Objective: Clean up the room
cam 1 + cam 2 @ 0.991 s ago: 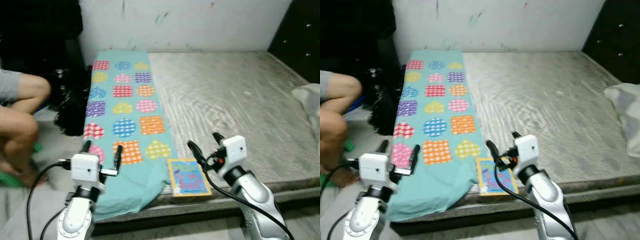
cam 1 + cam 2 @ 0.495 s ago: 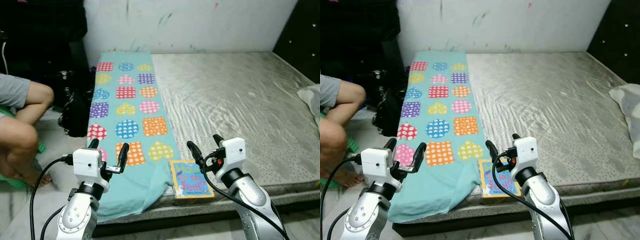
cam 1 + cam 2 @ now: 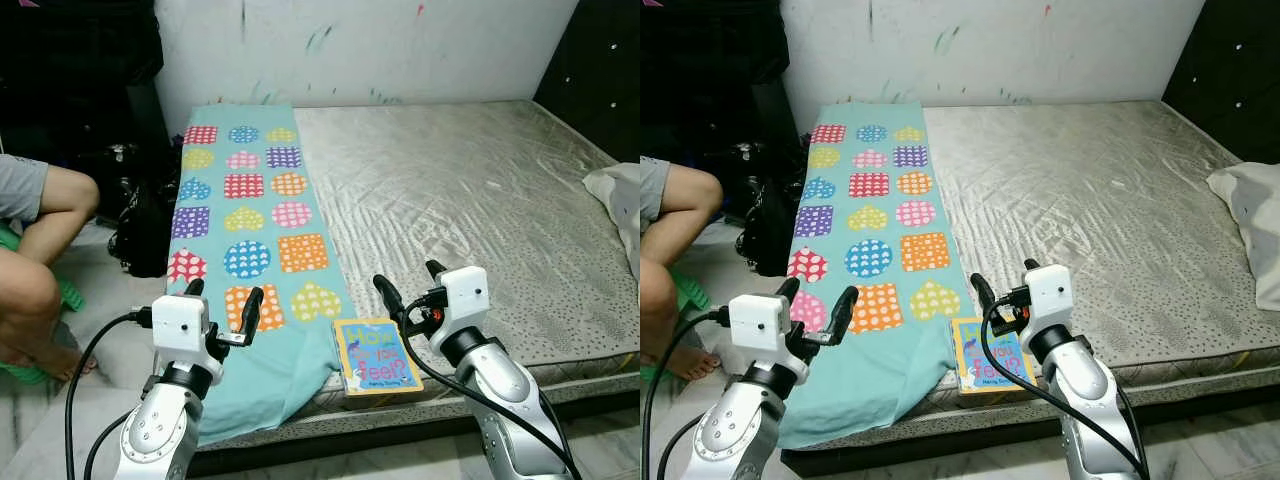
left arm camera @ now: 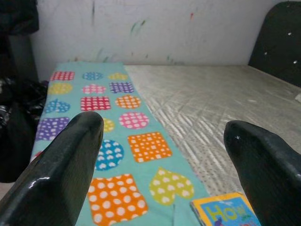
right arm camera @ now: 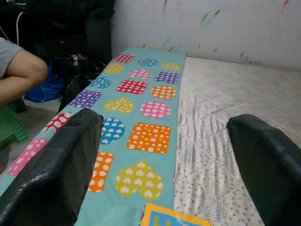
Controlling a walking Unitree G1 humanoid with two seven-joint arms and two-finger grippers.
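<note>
A yellow and blue children's book (image 3: 375,357) lies flat at the near edge of a bare grey mattress (image 3: 480,190). Beside it a teal cloth (image 3: 250,230) with coloured hearts and squares runs along the mattress's left side and hangs over the near edge. My right gripper (image 3: 409,285) hovers open just above and behind the book (image 5: 171,218). My left gripper (image 3: 222,301) is open over the cloth's near end (image 4: 117,188), left of the book (image 4: 225,212).
A person sits on a low green stool at the left, knee (image 3: 60,195) bent. Black bags (image 3: 140,215) stand between the person and the bed. A white pillow (image 3: 620,200) lies at the right edge. A dark headboard (image 3: 600,70) is at the back right.
The camera has shifted a little as I settle in front of the bed. Both grippers stay open and shift a little over the cloth and the book.
</note>
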